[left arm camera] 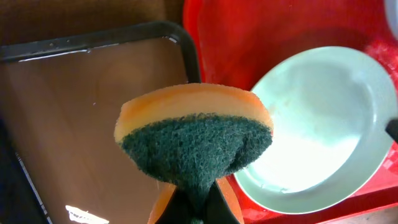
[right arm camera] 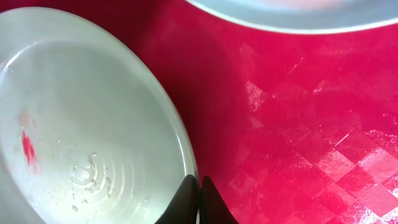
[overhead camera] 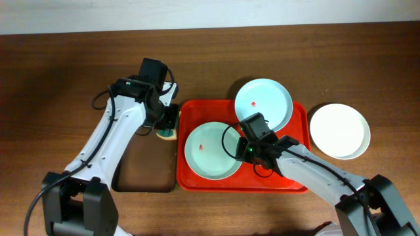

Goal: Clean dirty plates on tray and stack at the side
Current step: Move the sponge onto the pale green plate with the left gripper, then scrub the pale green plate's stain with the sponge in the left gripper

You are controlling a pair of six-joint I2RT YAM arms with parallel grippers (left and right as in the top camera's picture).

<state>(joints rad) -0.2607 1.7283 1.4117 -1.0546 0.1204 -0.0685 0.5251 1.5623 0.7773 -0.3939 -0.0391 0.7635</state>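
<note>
Right gripper jaws pinched the rim of the mint green plate on the red tray; left gripper jaws clamped an orange-and-green sponge. The pale blue plate overlapped the tray's far edge, and the white plate sat on the table beside it.

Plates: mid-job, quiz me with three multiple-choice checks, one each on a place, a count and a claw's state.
1. Where is the white plate? A on the tray; B on the mint plate; C on the table, right of the tray.
2. How many plates rest on the tray? A one; B two; C three.
3. The left claw is: A shut on the sponge; B open; C out of view.

C, the overhead view shows it off the tray's right side.
B, only the mint plate and the blue plate are on the tray.
A, the left wrist view shows the sponge pinched.
</note>
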